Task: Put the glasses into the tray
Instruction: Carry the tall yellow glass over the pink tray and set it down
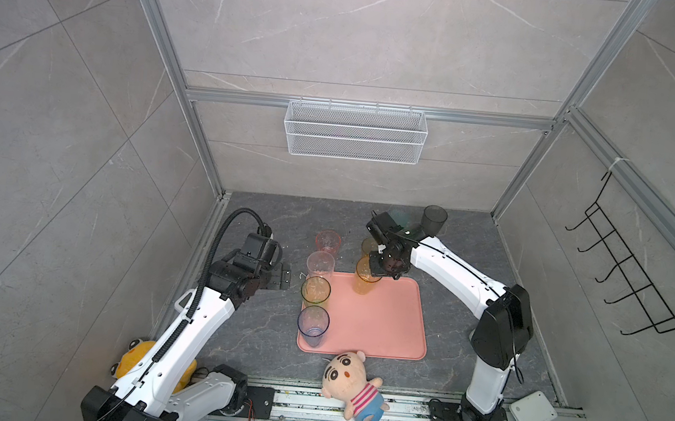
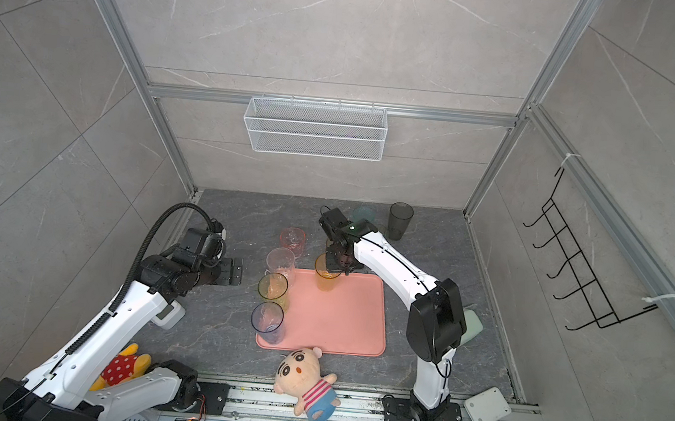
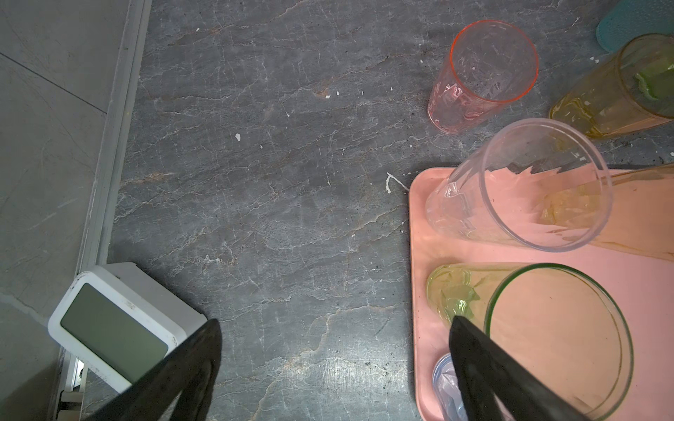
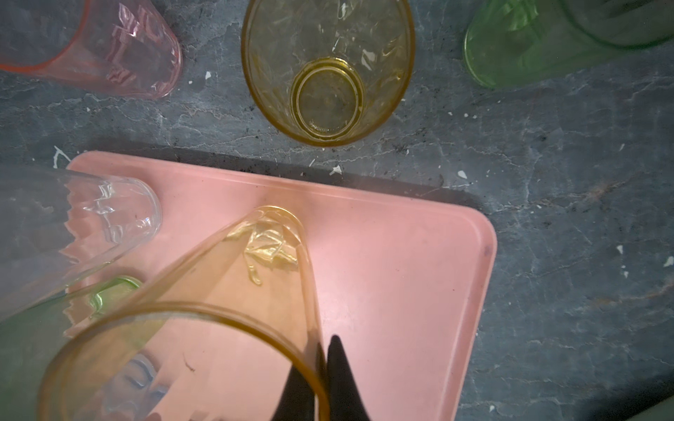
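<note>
Tall amber tumbler held by its rim over the far end of the tray

The salmon-pink tray (image 1: 384, 324) already carries a clear tumbler (image 1: 319, 265), a green tumbler (image 1: 315, 291) and a blue tumbler (image 1: 312, 327) in a row along one side. The left gripper (image 3: 335, 324) hangs wide apart and empty over the bare table (image 1: 258, 338) beside it. The right gripper (image 4: 318, 359) is clamped on the wall of the tall amber tumbler (image 1: 366, 280), one finger inside and one outside. Its base is close to the tray's far rim; whether it touches, I cannot tell. So thin a pinch could let it swing or slip. Released on the lip, it would likely topple. The pink tumbler (image 1: 328, 242), short amber tumbler (image 4: 328, 69) and smoky grey tumbler (image 1: 433, 222) still stand off the tray.
</note>
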